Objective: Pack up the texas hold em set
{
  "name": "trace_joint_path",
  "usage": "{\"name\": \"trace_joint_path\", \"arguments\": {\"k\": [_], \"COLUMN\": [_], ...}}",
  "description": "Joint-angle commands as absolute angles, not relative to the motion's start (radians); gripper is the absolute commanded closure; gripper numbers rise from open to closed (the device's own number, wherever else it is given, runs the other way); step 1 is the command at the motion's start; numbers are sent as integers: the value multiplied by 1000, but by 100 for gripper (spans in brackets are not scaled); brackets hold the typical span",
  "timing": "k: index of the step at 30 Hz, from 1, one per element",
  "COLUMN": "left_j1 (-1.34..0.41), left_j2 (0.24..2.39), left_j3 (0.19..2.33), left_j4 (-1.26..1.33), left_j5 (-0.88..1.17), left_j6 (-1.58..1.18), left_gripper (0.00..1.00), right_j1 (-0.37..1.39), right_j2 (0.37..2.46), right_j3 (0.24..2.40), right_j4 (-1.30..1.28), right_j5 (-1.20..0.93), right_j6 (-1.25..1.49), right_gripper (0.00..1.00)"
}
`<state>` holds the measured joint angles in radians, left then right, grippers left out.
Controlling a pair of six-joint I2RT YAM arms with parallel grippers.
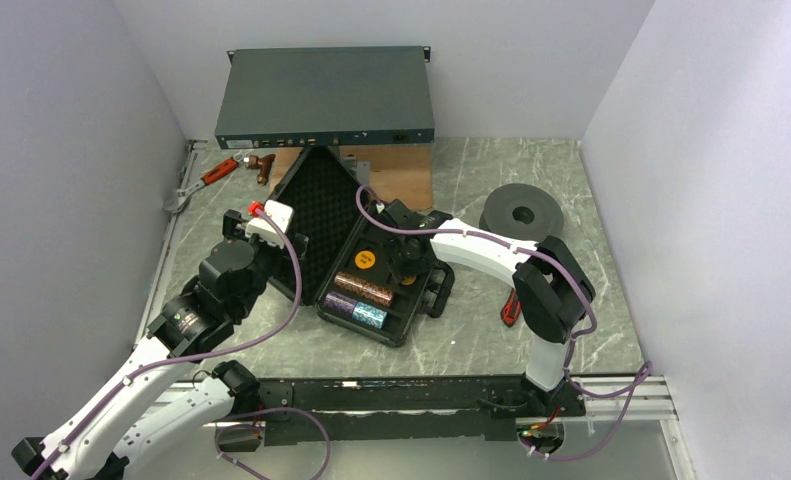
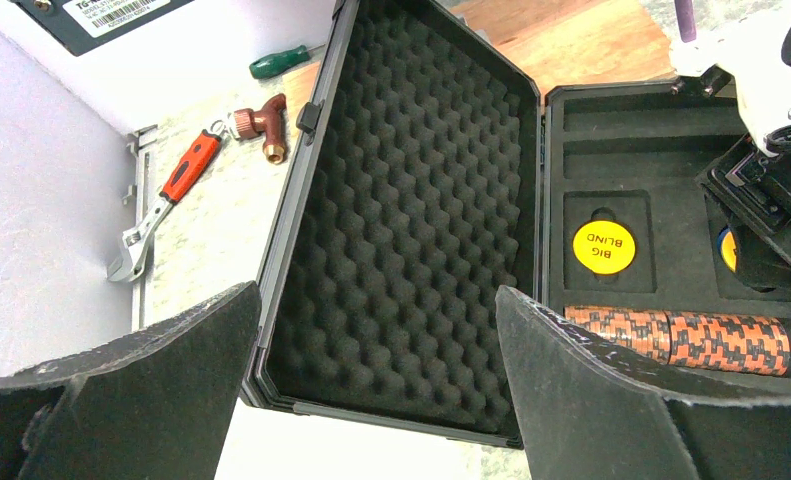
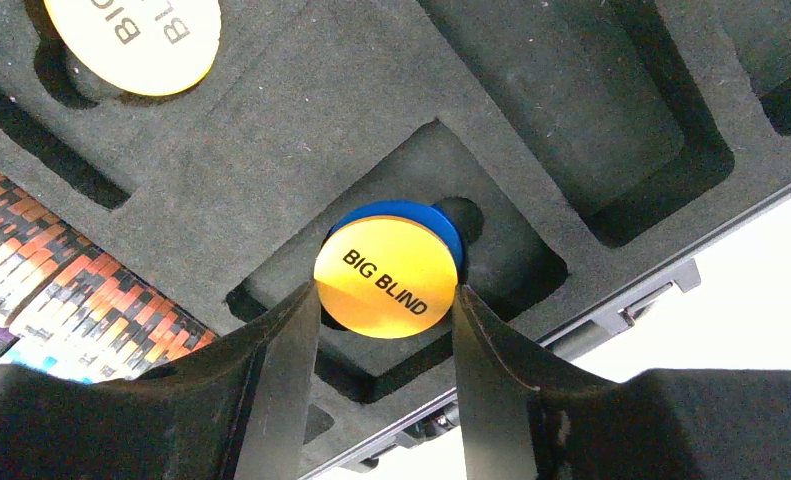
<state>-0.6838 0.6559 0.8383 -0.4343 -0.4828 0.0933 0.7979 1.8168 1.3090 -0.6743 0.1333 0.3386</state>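
Marbled grey table (image 1: 461, 345), white walls (image 1: 531, 60) (3 sides), right hand (image 3: 386, 293) gripping yellow disc (image 3: 388, 280)

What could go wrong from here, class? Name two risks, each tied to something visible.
1. The right hand pinches the yellow Big Blind disc by its edges over the foam pocket, a blue disc behind it; released, it may settle tilted.
2. The left hand hangs open by the lid; closing the lid now could strike the right arm.

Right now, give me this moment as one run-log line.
right gripper: shut on yellow Big Blind disc over foam slot | left gripper: open over case lid
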Motion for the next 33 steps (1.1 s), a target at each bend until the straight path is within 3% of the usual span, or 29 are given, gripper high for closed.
{"name": "trace_joint_path", "arguments": {"k": [1, 13, 26, 33], "left_j1": [-683, -682, -682, -683], "left_j2": [644, 640, 641, 640], "left_j3": [850, 850, 850, 850], "left_j4": [-421, -421, -421, -422], "left_j5": [-468, -468, -469, -469], "left_j6": [97, 98, 98, 98], "left_gripper": [6, 6, 6, 6], "right_j1": [799, 800, 801, 806], "right_j2": [1832, 1852, 1837, 1809], "right_j3": [1317, 1334, 1324, 1326], "right_j4": [-627, -633, -606, -613], "right_j5": [181, 230, 199, 196], "right_j6": [326, 340, 329, 326], "right_gripper": [57, 55, 35, 33]}}
